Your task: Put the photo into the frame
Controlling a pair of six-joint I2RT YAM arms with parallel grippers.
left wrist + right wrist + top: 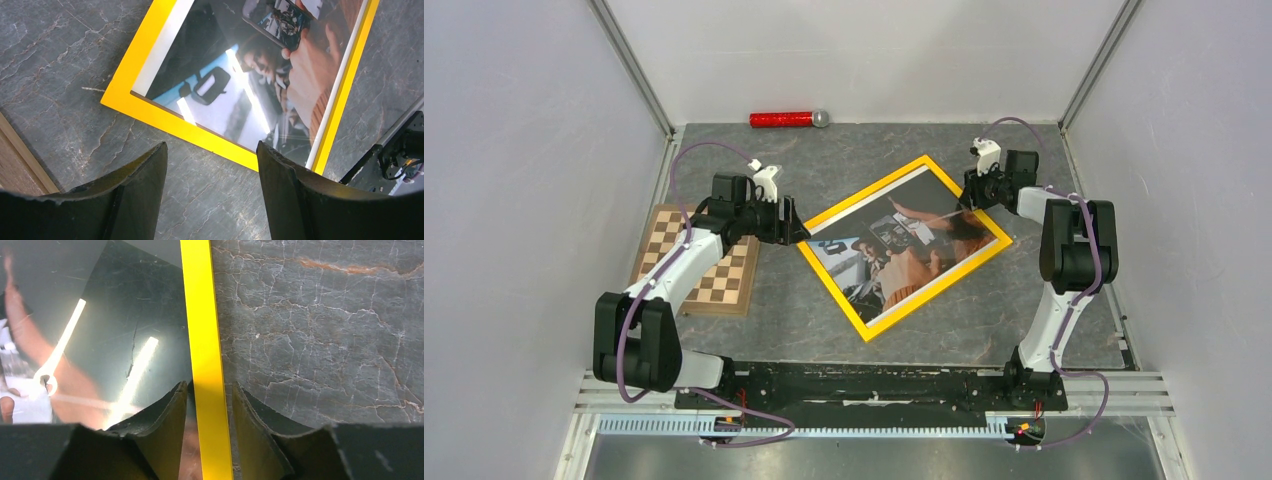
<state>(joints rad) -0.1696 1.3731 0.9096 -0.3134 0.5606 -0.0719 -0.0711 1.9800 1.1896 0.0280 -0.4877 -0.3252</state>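
The left gripper [211, 147] is hovering open beside the frame [864, 198] holding the photo [904, 235]. The right gripper [210, 387] is straddling the frame's rail; whether it is clamping is unclear.

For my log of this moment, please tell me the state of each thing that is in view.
photo: face up, lying inside the frame.
frame: flat on the table, turned askew.
left gripper: open, empty, near a frame corner.
right gripper: open, fingers astride a frame rail.
chessboard: lying flat, left of the frame.
red tube: lying on its side.
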